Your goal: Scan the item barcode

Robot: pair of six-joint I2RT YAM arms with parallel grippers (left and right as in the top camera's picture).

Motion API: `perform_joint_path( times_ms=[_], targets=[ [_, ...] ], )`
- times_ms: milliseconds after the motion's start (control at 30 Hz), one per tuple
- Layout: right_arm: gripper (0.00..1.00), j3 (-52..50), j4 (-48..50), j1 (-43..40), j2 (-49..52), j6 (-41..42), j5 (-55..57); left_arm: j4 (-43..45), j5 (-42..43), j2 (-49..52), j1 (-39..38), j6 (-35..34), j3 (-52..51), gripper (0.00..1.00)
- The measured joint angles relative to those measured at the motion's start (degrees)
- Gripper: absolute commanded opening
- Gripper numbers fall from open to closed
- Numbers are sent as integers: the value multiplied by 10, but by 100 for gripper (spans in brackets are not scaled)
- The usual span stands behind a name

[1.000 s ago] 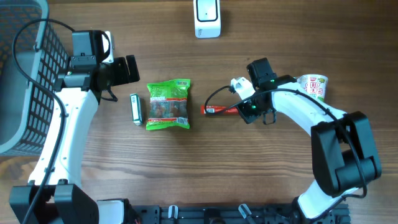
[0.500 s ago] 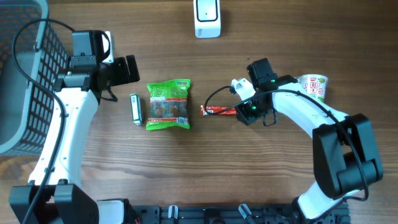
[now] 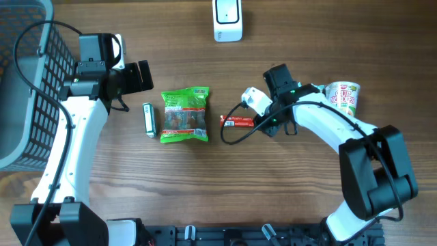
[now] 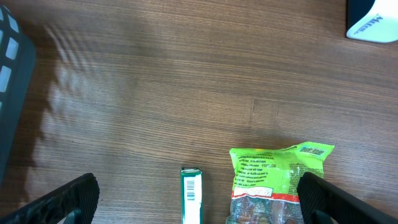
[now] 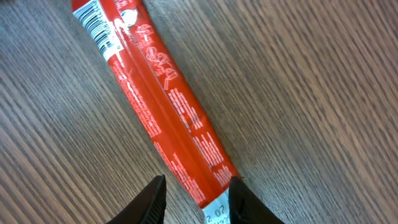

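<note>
Tabletop [image 3: 205, 184]: wood-grain planks in mid brown, with a matte surface.
Right gripper [image 5: 198, 202]: the black jaws are partly spread and straddle the near end of the red stick. One jaw is at the wrapper's edge and the other has a sliver of wood showing beside it, so nothing is pinched.
Red stick [image 5: 155, 106]: a long, narrow, glossy foil wrapper with a raised seam along its length and white print. It lies flat on the tabletop right of centre, between the green pouch and the noodle cup.
Barcode [image 5: 96, 25]: a white patch of black bars on the stick's far end, facing up.
Slim carton [image 3: 149, 119]: a small green-and-white cardboard box lying flat just left of the pouch.
Green pouch [image 3: 184, 114]: a crinkled, shiny plastic bag, roughly square, with a clear window showing dark contents.
Left gripper [image 3: 136, 76]: the jaws are spread wide and hold nothing. It hovers above and to the left of the carton.
Noodle cup [image 3: 343, 96]: a round cup with a printed lid, close beside the right arm's white link.
Basket [image 3: 27, 89]: dark grid mesh with a grey rim, at the left edge.
Scanner [image 3: 227, 18]: a smooth white plastic block with rounded corners, at the far edge, well apart from the stick.
</note>
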Motion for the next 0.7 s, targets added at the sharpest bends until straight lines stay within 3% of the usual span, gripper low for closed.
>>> perform_joint_path(
  times_ms=[233,400,567,633,700],
  targets=[
    [31,-37,40,2,-3,-16,25,0,0,0,0,0,0,100],
    [13,-51,56,1,-11,-19,24,0,0,0,0,0,0,100],
    [9,-52,56,2,-11,-13,-24,0,0,0,0,0,0,100],
    [10,-51,54,2,-11,3,-37,0,0,0,0,0,0,100],
    [19,-48,52,2,-11,11,-44,0,0,0,0,0,0,100]
  ],
)
